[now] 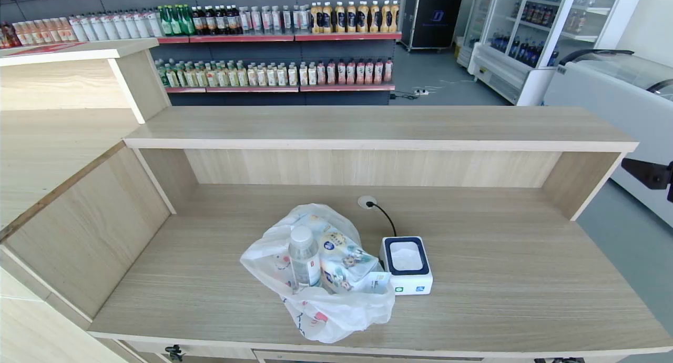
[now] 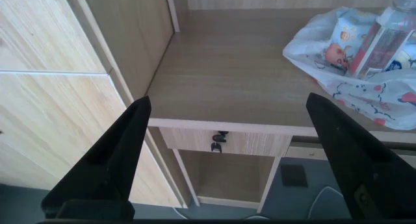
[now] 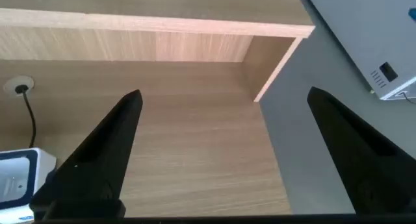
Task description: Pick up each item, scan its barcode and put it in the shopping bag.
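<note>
A white plastic shopping bag (image 1: pixel 315 305) lies open in the middle of the wooden counter (image 1: pixel 499 279). Inside it stand a clear bottle (image 1: pixel 304 258) with a white cap and a printed packet (image 1: pixel 344 263). Just to the bag's right sits the white barcode scanner (image 1: pixel 406 265) with a dark-rimmed window. My left gripper (image 2: pixel 227 100) is open and empty, held well above counter height in front of the counter's front left corner, with the bag (image 2: pixel 364 87) and bottle (image 2: pixel 383 42) beyond it. My right gripper (image 3: pixel 224 93) is open and empty above the counter's right part, with the scanner (image 3: pixel 16 185) off to one side.
A black cable (image 1: pixel 386 218) runs from the scanner to a grommet (image 1: pixel 367 201) in the counter. A raised ledge (image 1: pixel 378 129) and side walls enclose the counter. A key (image 2: pixel 219 141) hangs from the drawer below the front edge. Shelves of drinks and fridges stand behind.
</note>
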